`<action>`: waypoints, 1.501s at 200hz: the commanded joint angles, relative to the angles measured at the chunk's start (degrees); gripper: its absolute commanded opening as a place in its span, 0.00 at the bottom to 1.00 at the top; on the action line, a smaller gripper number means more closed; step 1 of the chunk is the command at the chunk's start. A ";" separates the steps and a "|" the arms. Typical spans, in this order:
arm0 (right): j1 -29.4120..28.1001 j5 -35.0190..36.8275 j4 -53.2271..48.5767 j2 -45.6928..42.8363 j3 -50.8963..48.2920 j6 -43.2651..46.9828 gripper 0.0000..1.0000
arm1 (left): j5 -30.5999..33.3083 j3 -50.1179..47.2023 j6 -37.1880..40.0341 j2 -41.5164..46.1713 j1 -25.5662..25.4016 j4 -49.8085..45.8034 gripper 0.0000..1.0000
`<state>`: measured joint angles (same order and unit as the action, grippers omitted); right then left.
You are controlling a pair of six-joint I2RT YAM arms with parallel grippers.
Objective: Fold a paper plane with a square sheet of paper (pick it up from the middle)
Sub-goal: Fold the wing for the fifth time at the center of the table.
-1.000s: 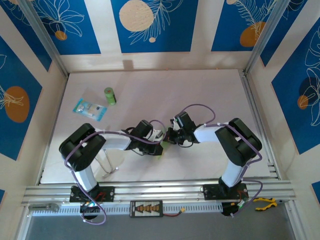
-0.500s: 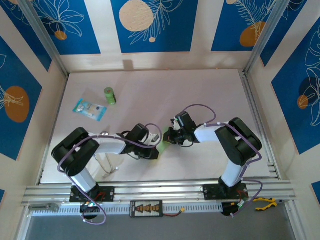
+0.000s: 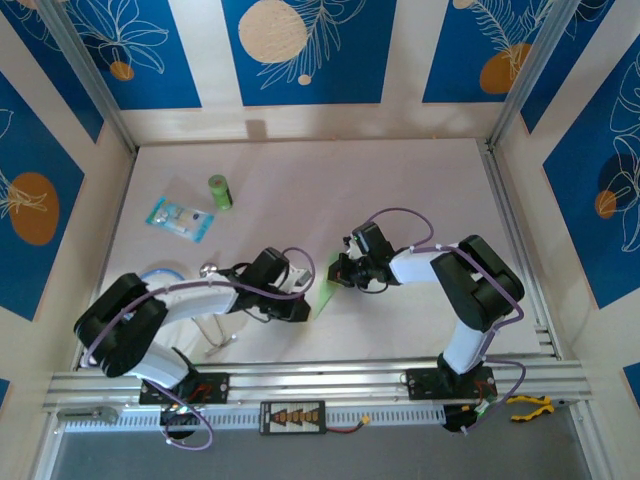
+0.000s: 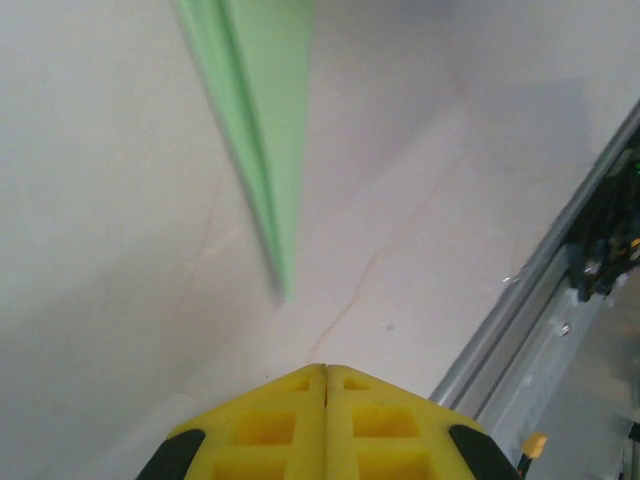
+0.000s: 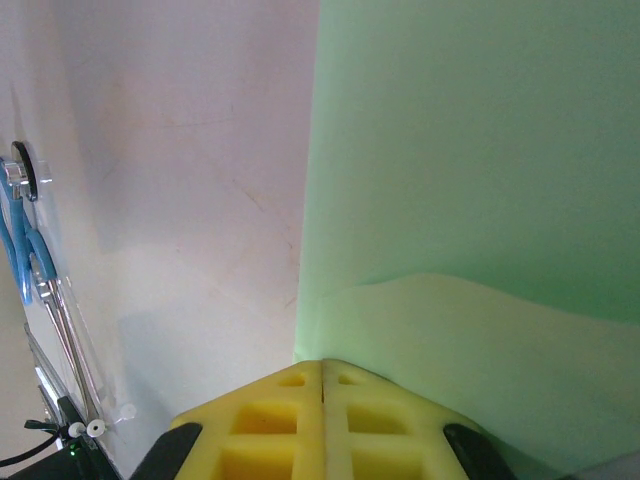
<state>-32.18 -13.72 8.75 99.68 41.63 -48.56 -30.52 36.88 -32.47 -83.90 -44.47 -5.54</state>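
Reaching low over the counter (image 3: 400,180), the left claw (image 4: 325,368) is pressed together near the paper plane (image 4: 265,140); the right claw (image 5: 322,362) pinches it down at the counter top, its tip blurred, its top cut off.

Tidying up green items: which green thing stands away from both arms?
The small green cylinder, far left beside the clear packet; the folded green paper is between the left tool and right tool.

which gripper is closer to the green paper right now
Right. The right gripper is shut with the green paper running right up to its fingertips, apparently pinched. The left gripper is also shut but sits apart, a gap short of the paper's pointed tip.
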 commanded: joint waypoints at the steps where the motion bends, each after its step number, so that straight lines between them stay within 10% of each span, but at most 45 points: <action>1: 0.50 3.31 -2.96 2.36 -0.94 -0.58 0.02 | 2.99 4.07 -0.12 -0.22 0.66 1.01 0.00; 122: 0.72 0.20 -0.69 1.97 -0.76 -1.45 0.02 | 6.97 11.31 -3.66 -19.01 1.14 9.04 0.00; 219: 4.41 0.94 -2.47 -9.40 -3.29 1.11 0.08 | 6.65 2.37 -4.09 -19.04 1.03 10.99 0.00; 300: 1.57 1.23 -1.77 0.52 0.04 2.47 0.03 | 6.39 3.06 -3.45 -17.99 1.06 9.35 0.00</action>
<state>-31.64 -14.41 8.88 97.34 40.21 -47.13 -25.85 42.15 -36.56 -100.97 -43.72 13.13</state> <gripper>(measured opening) 0.057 0.048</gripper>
